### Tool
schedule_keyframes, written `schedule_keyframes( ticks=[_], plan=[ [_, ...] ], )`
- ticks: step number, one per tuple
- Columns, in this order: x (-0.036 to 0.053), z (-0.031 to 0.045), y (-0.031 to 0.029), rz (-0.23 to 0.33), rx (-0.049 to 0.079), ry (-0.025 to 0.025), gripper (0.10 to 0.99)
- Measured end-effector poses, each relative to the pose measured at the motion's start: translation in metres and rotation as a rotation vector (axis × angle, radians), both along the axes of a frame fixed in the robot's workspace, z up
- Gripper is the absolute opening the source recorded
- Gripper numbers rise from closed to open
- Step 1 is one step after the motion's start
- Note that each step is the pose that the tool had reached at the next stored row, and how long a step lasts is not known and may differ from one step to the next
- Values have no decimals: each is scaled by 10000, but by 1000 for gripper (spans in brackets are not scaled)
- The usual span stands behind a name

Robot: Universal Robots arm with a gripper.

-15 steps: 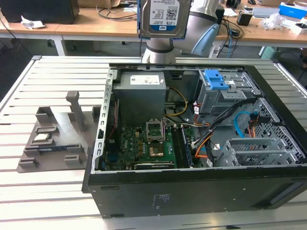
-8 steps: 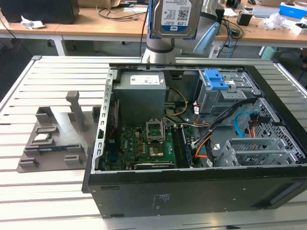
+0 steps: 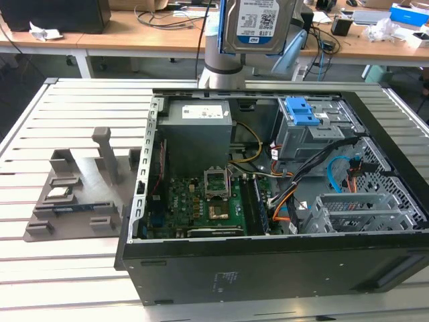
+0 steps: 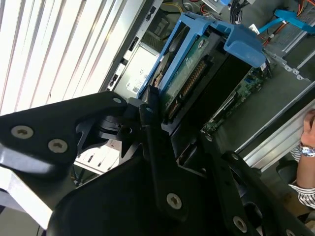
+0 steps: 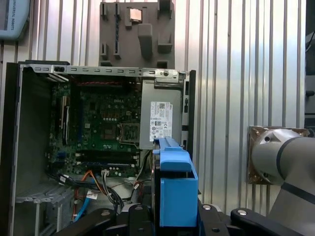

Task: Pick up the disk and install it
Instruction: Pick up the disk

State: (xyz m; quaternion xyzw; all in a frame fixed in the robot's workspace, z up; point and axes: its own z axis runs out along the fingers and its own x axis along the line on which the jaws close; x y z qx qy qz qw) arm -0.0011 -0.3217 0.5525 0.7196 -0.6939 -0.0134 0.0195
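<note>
Tabletop (image 3: 67, 282) of metal slats bears an open computer case (image 3: 268, 268), motherboard (image 3: 201, 201) exposed. High above it hangs the disk (image 3: 251, 23), its blue frame clamped in the gripper (image 5: 170, 215). Pickup looks done; installation has not begun, the disk well clear of the case.

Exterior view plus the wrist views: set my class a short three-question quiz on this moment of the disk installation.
1. True or false: the disk already sits inside the computer case.
2. The jaws are: A) open and empty; B) shut on the disk; C) shut on a cable.
3. Fill in: in the exterior view, the grey fixture lies on the slatted table to the case's ____.
Key: 1 false, it hangs above the case; 2 B; 3 the exterior view's left.
</note>
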Motion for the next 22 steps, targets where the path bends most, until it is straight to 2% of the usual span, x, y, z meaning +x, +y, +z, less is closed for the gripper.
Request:
schedule_keyframes(
  ticks=[2,6,8,12,22],
  plan=[
    [0,0,-33,0,-23,0,361],
    [0,-1,-204,0,-90,0,361],
    [0,-1,-255,0,-132,0,361],
    [0,-1,-409,0,-252,0,361],
    [0,-3,-672,0,-475,-1,361]
  ],
)
